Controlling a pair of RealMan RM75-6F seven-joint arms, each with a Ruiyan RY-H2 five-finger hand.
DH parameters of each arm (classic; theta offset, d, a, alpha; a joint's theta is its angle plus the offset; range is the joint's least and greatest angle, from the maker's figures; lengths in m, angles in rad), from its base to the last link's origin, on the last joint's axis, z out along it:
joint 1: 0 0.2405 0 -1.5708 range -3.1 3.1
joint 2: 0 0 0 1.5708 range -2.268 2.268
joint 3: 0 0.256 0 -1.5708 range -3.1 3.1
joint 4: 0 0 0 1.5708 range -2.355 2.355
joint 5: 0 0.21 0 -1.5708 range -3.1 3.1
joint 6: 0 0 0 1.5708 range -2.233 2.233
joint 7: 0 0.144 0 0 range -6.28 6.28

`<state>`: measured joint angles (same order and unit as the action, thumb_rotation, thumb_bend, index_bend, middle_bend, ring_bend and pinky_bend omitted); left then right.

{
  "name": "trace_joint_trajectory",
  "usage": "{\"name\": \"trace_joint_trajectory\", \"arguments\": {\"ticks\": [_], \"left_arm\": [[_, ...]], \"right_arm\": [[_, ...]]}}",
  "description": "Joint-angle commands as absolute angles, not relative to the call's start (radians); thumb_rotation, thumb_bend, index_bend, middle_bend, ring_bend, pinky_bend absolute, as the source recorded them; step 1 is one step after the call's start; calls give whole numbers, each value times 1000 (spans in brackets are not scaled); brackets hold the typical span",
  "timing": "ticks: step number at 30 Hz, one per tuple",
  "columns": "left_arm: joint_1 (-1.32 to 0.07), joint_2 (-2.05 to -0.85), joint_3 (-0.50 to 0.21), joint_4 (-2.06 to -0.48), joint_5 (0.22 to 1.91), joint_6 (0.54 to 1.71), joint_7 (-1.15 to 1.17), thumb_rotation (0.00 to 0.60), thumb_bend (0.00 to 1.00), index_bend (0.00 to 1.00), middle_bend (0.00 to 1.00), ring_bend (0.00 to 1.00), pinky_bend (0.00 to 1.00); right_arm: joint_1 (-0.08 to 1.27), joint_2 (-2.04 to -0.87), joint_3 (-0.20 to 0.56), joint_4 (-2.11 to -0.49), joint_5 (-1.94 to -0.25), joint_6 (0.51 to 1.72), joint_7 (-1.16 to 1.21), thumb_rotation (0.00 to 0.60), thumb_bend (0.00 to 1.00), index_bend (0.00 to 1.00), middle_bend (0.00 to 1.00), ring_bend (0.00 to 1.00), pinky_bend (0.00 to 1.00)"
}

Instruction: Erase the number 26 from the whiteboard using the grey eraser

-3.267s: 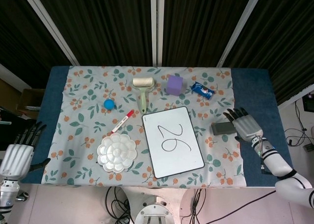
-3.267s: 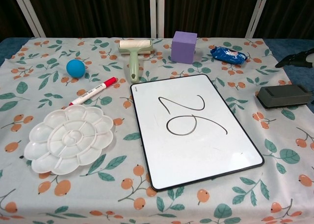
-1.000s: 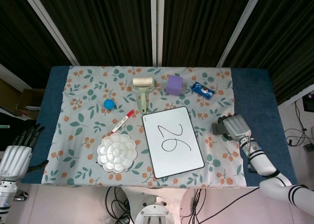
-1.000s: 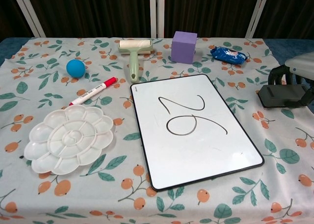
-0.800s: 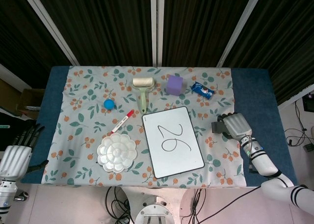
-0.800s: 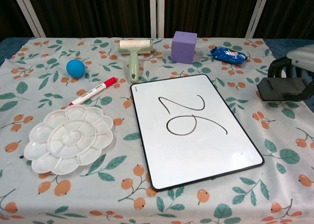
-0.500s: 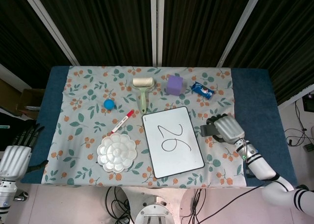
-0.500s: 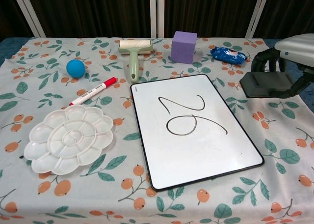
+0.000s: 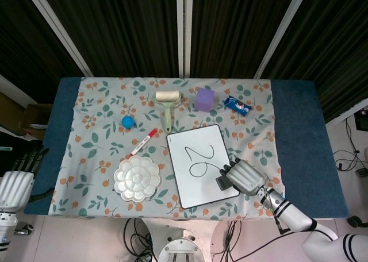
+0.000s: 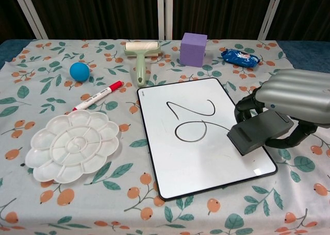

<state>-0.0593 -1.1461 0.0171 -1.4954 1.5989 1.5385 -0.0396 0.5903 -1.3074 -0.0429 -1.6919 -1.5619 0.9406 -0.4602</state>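
Since the earlier frame, right hand (image 10: 299, 102) has carried the grey eraser (image 10: 259, 131) over the whiteboard (image 10: 196, 163), covering the 26's (image 10: 193, 119) tail. Its fingers curl round the eraser. Left hand (image 9: 16, 184) hangs off-table, fingers straight and slightly apart.

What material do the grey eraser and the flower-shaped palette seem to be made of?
Grey eraser: matte, dull block, probably plastic or dense foam; no shine shows. It is held by the right robot hand.
Flower-shaped palette: likely white moulded plastic, smooth with soft highlights in its wells.

White whiteboard (image 10: 201, 157) with black 26 (image 10: 193, 119), dark grey eraser (image 10: 258, 132), purple cube (image 10: 193, 48), blue ball (image 10: 79, 71), floral tablecloth (image 10: 46, 204).
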Motion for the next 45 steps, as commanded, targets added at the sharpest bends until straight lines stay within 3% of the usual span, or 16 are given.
{"name": "trace_joint_trajectory", "arguments": {"ticks": [1,20,33,45], "left_arm": [[-59,-1148,18,-1493,1599,1538,-42,600,0,32,47,44,176],[-52,-1146,16,-1476,1594,1545,-59,600,0,32,47,44,176],[-47,-1138,13,-1476,1587,1549,-62,600,0,32,47,44,176],[-40,-1129,11,-1469,1582,1557,-76,600,0,32,47,44,175]], "right_arm": [[589,-1337,-43,-1703,-1521,918,-542,600,262,775,656,603,701],[630,-1439,-2,-1609,-1432,869,-545,600,262,788,661,605,707],[711,-1583,96,-1473,-1317,831,-563,600,266,789,666,610,716],[812,-1725,191,-1251,-1190,802,-597,600,271,789,666,610,716]]}}
